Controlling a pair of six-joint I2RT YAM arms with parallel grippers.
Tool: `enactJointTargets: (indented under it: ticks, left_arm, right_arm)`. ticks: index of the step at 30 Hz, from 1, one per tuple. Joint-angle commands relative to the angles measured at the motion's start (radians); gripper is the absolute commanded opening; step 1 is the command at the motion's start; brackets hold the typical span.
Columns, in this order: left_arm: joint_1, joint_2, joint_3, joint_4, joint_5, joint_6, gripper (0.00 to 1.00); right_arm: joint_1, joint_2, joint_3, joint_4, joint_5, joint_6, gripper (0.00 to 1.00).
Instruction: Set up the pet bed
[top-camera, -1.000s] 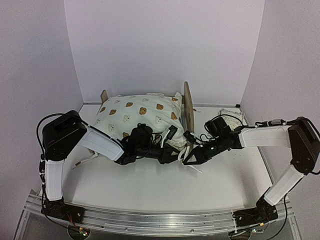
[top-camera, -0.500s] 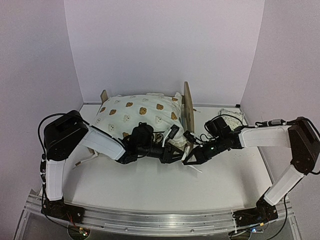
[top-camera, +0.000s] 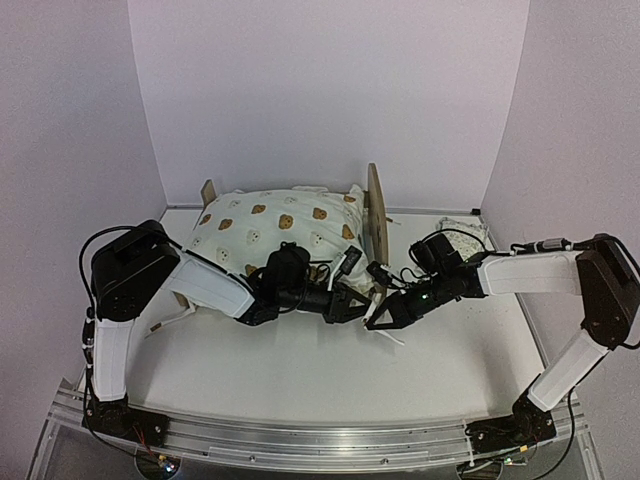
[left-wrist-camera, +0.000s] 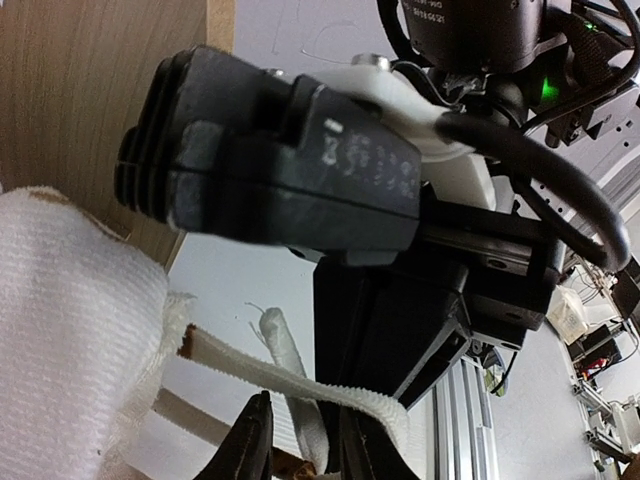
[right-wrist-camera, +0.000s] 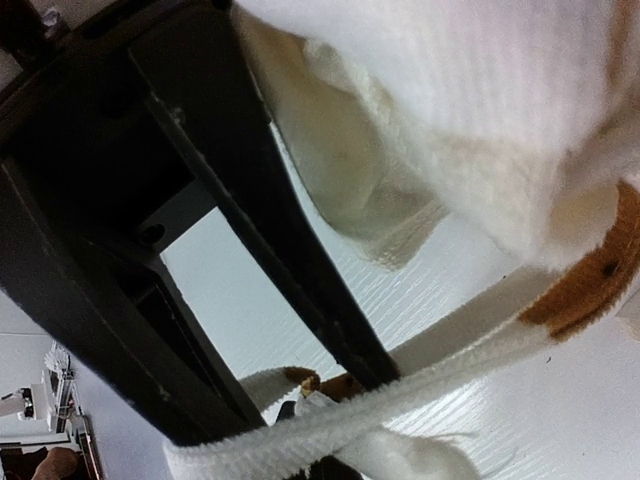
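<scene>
Your right fingers (right-wrist-camera: 285, 250) are pressed together, and a white tie (right-wrist-camera: 450, 372) crosses their tips. In the left wrist view that tie runs fairly straight from the quilt's edge to them, but it loops around their outside rather than being pinched between them. Your left fingers (left-wrist-camera: 255, 445) stand a little apart, with a second strand (left-wrist-camera: 278, 335) passing down between them. I cannot tell whether they bear on it. The two sets of fingers are almost touching, the left at 9 o'clock of the right, low over the tabletop (top-camera: 300, 380).

The tie comes off the cream bear-print quilt (top-camera: 270, 225), which lies heaped over the pet bed (top-camera: 377, 215). The bed sits at 10 to 11 o'clock from the fingers, toward the back of the tabletop. Its headboard stands upright at the 3 o'clock end, its low footboard at the 9 o'clock end. A small pillow (top-camera: 462, 232) lies apart, at 3 o'clock of the headboard.

Risks from here:
- **Pulling the tie:** if you pull toward 6 o'clock, the quilt will likely slide off. The light frame may also skid or tip, since nothing pins it.
- **Losing the tie:** it is thin and soft, so a sideways tug could draw it off the right tips.
- **Crowded arms:** the right arm's body fills the left wrist view, so a careless swing could knock the arms together or push the headboard.
</scene>
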Motion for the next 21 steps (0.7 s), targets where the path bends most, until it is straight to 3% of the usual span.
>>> enactJointTargets:
  ticks: [1, 7, 14, 21]
  left_arm:
    - [-0.003, 0.012, 0.029, 0.030, 0.029, -0.011, 0.24]
    - [-0.003, 0.015, 0.028, 0.032, 0.053, -0.028, 0.23]
    - [-0.003, 0.021, 0.033, 0.042, 0.081, -0.055, 0.01]
    - [-0.003, 0.002, 0.007, 0.059, 0.061, -0.070, 0.00]
  right_arm:
    - [0.007, -0.038, 0.008, -0.009, -0.053, -0.014, 0.00]
    - [0.007, -0.036, 0.011, -0.009, -0.052, -0.016, 0.00]
    - [0.007, -0.032, 0.016, -0.009, -0.047, -0.016, 0.00]
    - [0.007, -0.035, 0.011, -0.009, -0.034, -0.007, 0.00]
